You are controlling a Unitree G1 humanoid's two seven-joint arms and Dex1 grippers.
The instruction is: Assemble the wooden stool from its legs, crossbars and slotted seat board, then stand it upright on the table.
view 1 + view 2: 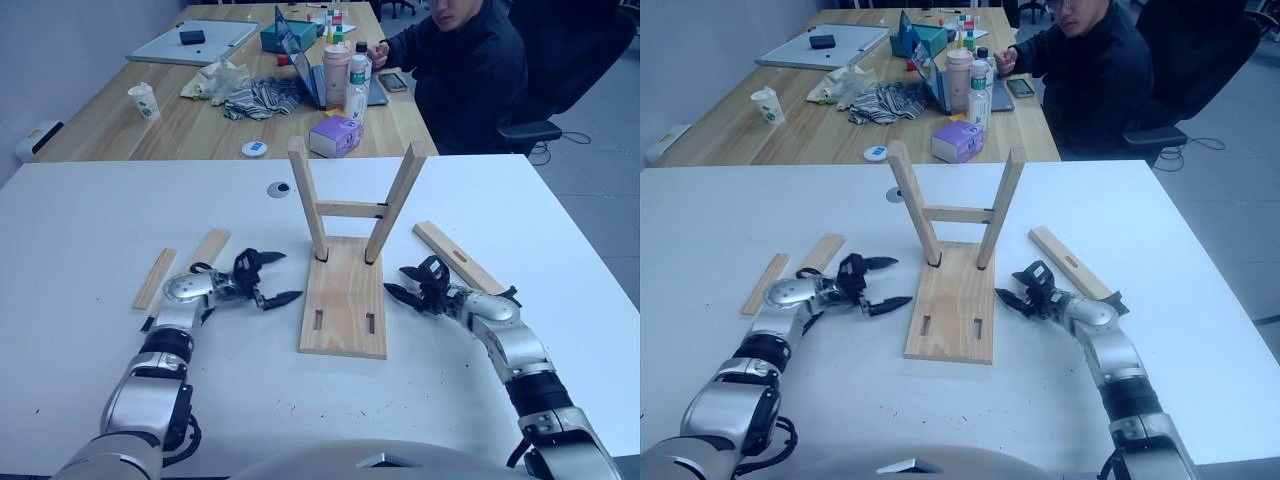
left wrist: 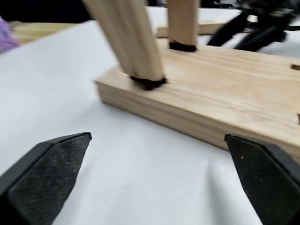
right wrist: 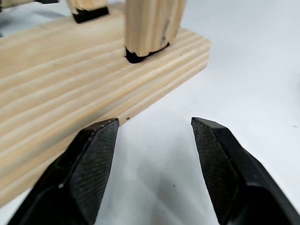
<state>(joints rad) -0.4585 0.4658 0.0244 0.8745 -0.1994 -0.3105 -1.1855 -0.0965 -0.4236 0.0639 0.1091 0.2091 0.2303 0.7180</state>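
Well, two wooden legs [image 1: 308, 195] stand in the pale slotted seat board [image 1: 345, 305] on the white tabletop [image 1: 100, 220]. Left pincer [image 1: 290, 275] and right pincer [image 1: 394, 280] flank it, both spread, seemingly empty.

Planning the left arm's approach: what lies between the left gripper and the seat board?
Only bare white table separates the left gripper from the seat board, plainest in the left wrist view.
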